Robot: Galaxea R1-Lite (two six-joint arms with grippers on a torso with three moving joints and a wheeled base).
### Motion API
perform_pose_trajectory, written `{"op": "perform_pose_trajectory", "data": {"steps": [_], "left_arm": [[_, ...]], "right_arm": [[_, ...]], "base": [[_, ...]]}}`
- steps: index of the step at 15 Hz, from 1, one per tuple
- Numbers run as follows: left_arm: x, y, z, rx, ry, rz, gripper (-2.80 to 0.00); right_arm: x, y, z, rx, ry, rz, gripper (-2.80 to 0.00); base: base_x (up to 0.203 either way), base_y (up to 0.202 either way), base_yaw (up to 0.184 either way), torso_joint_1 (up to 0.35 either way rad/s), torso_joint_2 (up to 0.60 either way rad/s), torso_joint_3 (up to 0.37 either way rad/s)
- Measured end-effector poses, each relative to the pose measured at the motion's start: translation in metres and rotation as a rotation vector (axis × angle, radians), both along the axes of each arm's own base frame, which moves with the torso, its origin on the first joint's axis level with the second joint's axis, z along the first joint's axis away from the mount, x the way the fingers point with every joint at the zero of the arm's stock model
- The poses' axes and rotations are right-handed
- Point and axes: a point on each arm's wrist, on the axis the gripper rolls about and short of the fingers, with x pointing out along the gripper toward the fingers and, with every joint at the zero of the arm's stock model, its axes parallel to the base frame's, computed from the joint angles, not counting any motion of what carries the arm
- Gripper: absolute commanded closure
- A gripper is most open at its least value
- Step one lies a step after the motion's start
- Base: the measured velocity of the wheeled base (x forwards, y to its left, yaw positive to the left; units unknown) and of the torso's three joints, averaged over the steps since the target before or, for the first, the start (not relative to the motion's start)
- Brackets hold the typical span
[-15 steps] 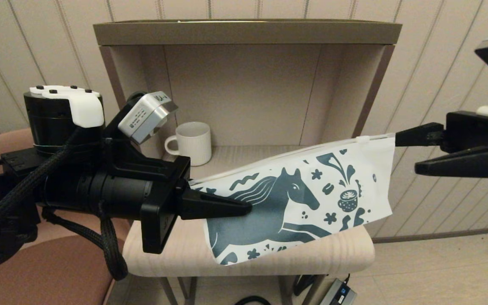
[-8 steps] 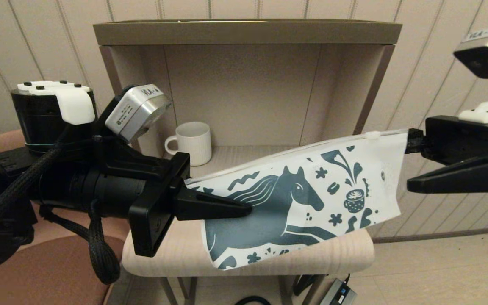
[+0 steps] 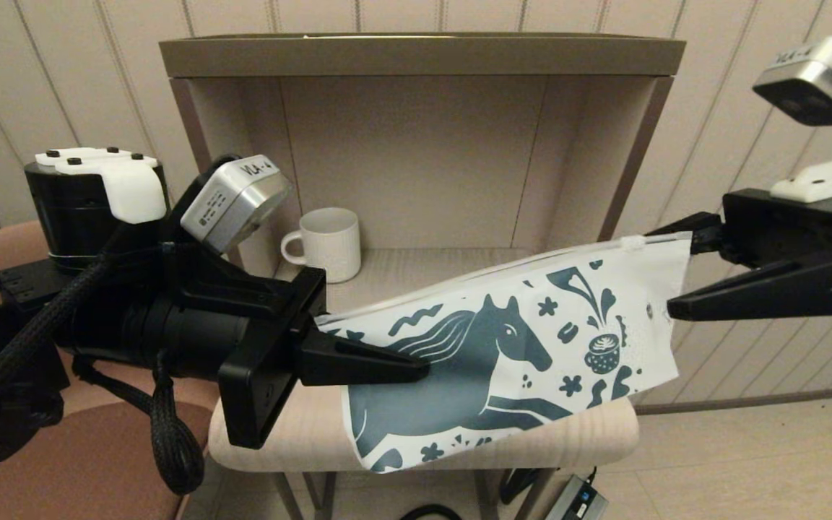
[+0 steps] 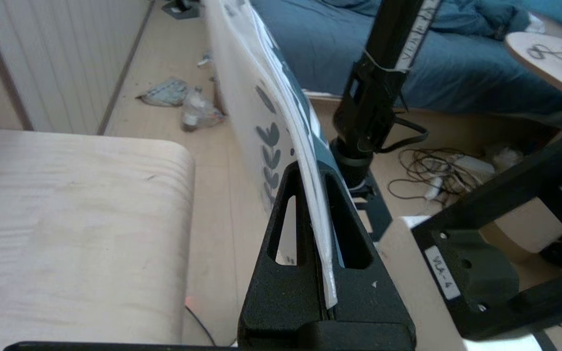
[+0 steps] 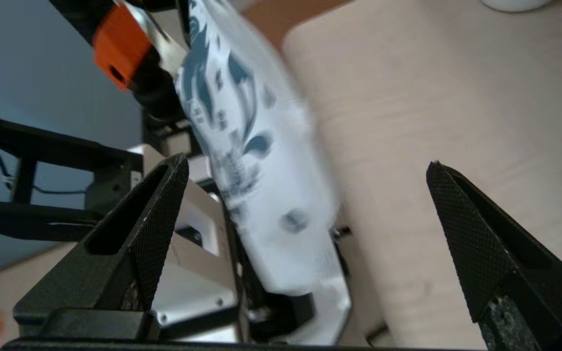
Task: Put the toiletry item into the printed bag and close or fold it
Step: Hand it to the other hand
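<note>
The printed bag (image 3: 503, 361), white with a dark teal horse, hangs in the air over the table's front edge, sloping up to the right. My left gripper (image 3: 416, 368) is shut on its left edge; in the left wrist view the bag's edge (image 4: 310, 204) is pinched between the fingers. My right gripper (image 3: 679, 274) is open at the bag's right end, near the zip slider (image 3: 629, 240). In the right wrist view the bag (image 5: 261, 195) hangs free between the widely spread fingers (image 5: 164, 204). No toiletry item shows.
A white ribbed mug (image 3: 329, 242) stands at the back left inside the shelf niche (image 3: 416, 54). The light wooden table (image 3: 568, 433) lies under the bag. A brown chair (image 3: 84, 462) is at the lower left, and a power adapter (image 3: 578, 502) lies on the floor.
My right gripper has moved sideways and tilted while staying open at the bag's right end. The bag's right end has shifted slightly right. My left gripper has kept its hold.
</note>
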Motion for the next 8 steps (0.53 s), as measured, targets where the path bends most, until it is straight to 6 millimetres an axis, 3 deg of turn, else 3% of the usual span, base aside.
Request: {"op": "perform_pose_trajectory", "data": {"steps": [3,8], "left_arm": [[0.0,0.0,-0.003,-0.003,-0.002,-0.018,0.0],[0.001,-0.001,-0.003,-0.006,-0.005,-0.034,0.0]], "right_arm": [[-0.007,0.014,0.013,-0.125,0.007,-0.006,-2.8],[-0.005,0.035,0.01,-0.265,0.063,0.014,-2.8]], "base": [[0.0,0.0,0.0,0.0,0.0,0.0],[0.0,0.0,0.0,0.0,0.0,0.0]]}}
